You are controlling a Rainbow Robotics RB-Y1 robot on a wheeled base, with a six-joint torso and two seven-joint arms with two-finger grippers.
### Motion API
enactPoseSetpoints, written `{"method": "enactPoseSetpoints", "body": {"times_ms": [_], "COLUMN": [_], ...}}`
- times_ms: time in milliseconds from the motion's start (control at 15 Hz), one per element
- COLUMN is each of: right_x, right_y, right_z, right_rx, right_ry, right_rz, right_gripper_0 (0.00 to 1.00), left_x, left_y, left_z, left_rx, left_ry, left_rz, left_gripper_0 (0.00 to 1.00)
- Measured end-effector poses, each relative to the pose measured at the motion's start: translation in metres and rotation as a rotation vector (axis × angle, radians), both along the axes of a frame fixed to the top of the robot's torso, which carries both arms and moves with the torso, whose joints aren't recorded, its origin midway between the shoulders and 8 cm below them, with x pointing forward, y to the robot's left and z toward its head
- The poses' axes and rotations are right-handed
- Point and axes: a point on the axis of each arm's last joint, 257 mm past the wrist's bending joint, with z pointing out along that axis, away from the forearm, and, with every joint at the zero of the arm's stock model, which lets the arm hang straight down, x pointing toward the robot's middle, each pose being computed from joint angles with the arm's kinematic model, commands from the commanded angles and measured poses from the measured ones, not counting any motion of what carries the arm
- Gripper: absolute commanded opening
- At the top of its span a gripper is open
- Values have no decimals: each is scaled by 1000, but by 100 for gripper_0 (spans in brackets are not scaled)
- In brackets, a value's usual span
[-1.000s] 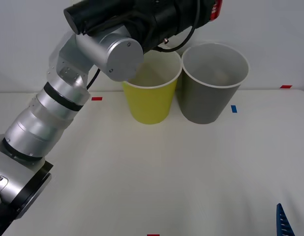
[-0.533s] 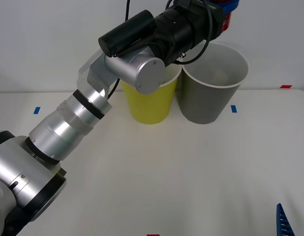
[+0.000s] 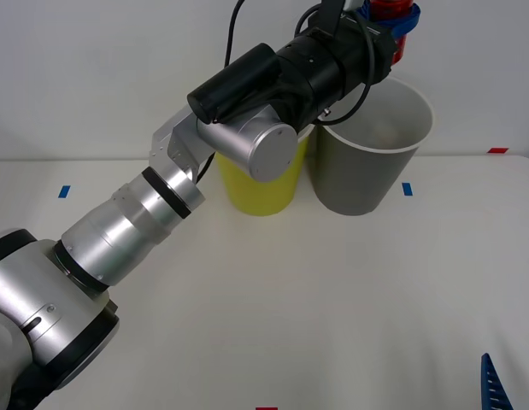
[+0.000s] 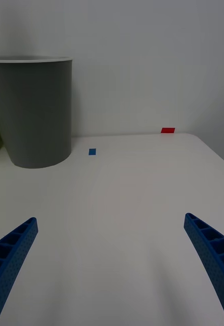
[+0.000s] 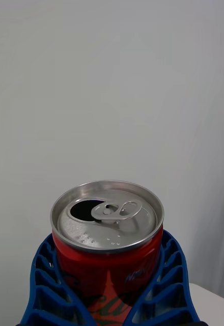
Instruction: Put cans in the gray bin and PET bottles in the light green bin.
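Note:
My left arm reaches across the table, and its gripper (image 3: 389, 19) is shut on a red can (image 3: 387, 12) high above the gray bin (image 3: 367, 171), near that bin's back rim. The left wrist view shows the can (image 5: 108, 239) upright, silver top and pull tab facing up, with blue ribbed fingers (image 5: 46, 285) wrapped around its sides. The light green bin (image 3: 260, 184) stands just left of the gray one, partly hidden behind the left arm. My right gripper (image 4: 112, 265) hangs open low over the table, right of the gray bin (image 4: 35, 112). No PET bottles are in view.
A blue tape mark (image 3: 407, 189) and a red one (image 3: 497, 150) lie on the white table to the right of the bins. Another blue mark (image 3: 64, 191) lies at the left. A white wall rises right behind the bins.
My left arm has shifted slightly and come down a little, keeping the can above the gray bin. The right gripper has stayed still.

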Motion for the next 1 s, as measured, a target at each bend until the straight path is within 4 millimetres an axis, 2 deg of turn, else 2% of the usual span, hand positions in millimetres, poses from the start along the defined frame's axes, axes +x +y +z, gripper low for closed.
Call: {"method": "enactPoseSetpoints", "body": {"times_ms": [267,600,667,733,800,1000], "right_x": [0,0,0,0,0,0], "right_y": [0,0,0,0,0,0], "right_z": [0,0,0,0,0,0], "right_rx": [0,0,0,0,0,0], "right_ry": [0,0,0,0,0,0], "right_rz": [0,0,0,0,0,0], "right_gripper_0": [100,100,100,100,100,100], "left_x": [-9,-8,-7,-6,-5,-1], "left_y": [-12,-11,-9,-8,-6,1], "left_z": [-6,-8,-8,-8,-9,-6], "left_rx": [-5,-1,0,2,3,0], "left_ry": [9,11,11,9,9,7], "left_rz": [-28,-28,-25,-22,-20,-12], "left_gripper_0": [0,0,37,90,100,100]}}
